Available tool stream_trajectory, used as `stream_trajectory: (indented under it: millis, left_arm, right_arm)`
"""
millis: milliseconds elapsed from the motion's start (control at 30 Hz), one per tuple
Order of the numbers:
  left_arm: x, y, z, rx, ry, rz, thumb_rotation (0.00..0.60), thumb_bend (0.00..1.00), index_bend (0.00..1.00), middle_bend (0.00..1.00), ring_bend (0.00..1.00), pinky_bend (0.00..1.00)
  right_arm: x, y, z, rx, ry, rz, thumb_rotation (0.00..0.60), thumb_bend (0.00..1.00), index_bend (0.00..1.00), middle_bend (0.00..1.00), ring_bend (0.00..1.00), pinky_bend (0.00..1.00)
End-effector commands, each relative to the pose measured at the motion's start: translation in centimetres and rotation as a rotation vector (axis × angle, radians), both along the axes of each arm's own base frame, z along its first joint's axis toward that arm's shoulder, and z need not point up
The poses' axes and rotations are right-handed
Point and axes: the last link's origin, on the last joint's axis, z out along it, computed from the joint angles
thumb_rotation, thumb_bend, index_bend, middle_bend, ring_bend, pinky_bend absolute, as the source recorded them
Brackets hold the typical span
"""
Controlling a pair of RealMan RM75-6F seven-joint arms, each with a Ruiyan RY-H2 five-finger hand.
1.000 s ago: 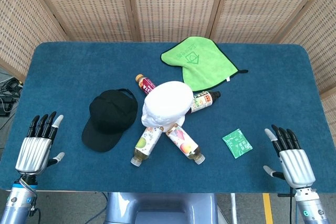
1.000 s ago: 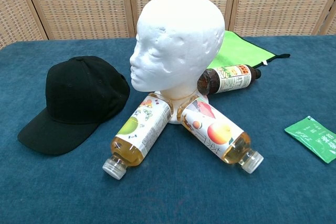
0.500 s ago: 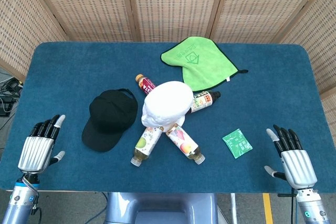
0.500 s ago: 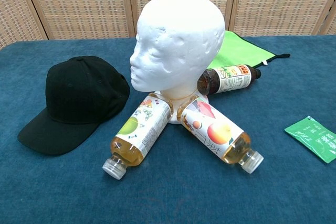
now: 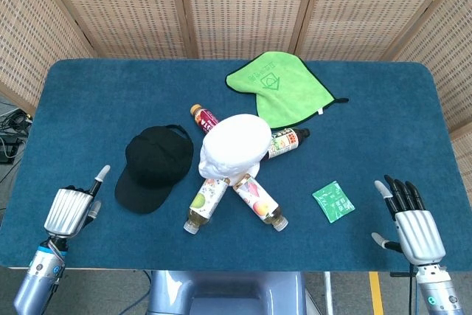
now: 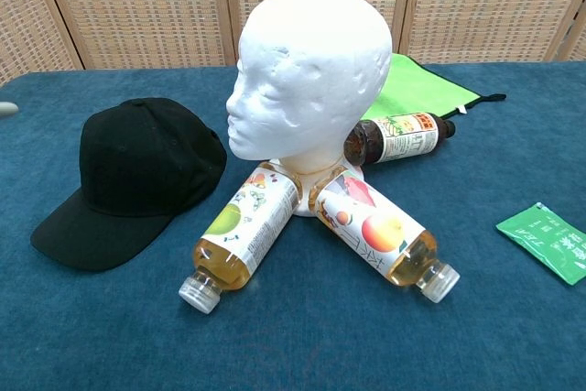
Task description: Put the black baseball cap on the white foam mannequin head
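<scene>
The black baseball cap [image 5: 153, 167] lies flat on the blue table, brim toward the front edge, just left of the white foam mannequin head [image 5: 236, 145]. In the chest view the cap [image 6: 137, 176] sits beside the upright head [image 6: 307, 80], which faces left and is bare. My left hand [image 5: 71, 210] hovers at the front left, a short way left of the brim, holding nothing, with one finger stretched toward the cap; its fingertip [image 6: 5, 109] pokes into the chest view's left edge. My right hand [image 5: 409, 220] stays at the front right, fingers spread and empty.
Four drink bottles lie around the head's base: one [image 5: 204, 201] front left, one [image 5: 259, 201] front right, one [image 5: 286, 142] behind right, one behind left. A green cloth [image 5: 279, 86] lies at the back. A small green packet [image 5: 333, 201] lies near my right hand.
My left hand has moved right toward the cap and turned, its fingers now foreshortened with one pointing forward. The right hand and all objects stay put.
</scene>
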Motion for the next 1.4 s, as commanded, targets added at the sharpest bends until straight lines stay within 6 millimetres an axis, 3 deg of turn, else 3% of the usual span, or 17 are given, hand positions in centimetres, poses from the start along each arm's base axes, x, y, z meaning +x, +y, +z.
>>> stream_trajectory:
  millis: [33, 367, 867, 1233, 1400]
  left_arm:
    - [-0.4, 0.2, -2.0, -0.059, 0.016, -0.021, 0.6, 0.47, 0.0, 0.84, 0.85, 0.78]
    - [-1.2, 0.3, -5.6, -0.117, 0.085, -0.081, 0.6, 0.52, 0.0, 0.86, 0.86, 0.79]
    - [-1.9, 0.5, -7.6, -0.108, 0.091, -0.104, 0.6, 0.45, 0.0, 0.86, 0.86, 0.79]
    - [-2.0, 1.1, -8.4, -0.081, 0.096, -0.121, 0.6, 0.45, 0.2, 0.86, 0.86, 0.79]
    - [-1.9, 1.5, -9.0, -0.074, 0.106, -0.126, 0.6, 0.46, 0.23, 0.86, 0.86, 0.79]
  right_arm:
    - [0.0, 0.0, 0.0, 0.0, 0.001, 0.001, 0.6, 0.06, 0.04, 0.0, 0.0, 0.0]
    - [-0.1, -0.1, -0.1, -0.006, 0.007, -0.004, 0.6, 0.06, 0.05, 0.0, 0.0, 0.0]
    - [-0.2, -0.2, -0.1, -0.018, 0.004, -0.006, 0.6, 0.06, 0.05, 0.0, 0.0, 0.0]
    - [-0.2, -0.2, -0.1, -0.021, 0.001, -0.004, 0.6, 0.06, 0.05, 0.0, 0.0, 0.0]
    - [-0.2, -0.2, 0.1, -0.028, -0.003, -0.008, 0.6, 0.06, 0.05, 0.0, 0.0, 0.0]
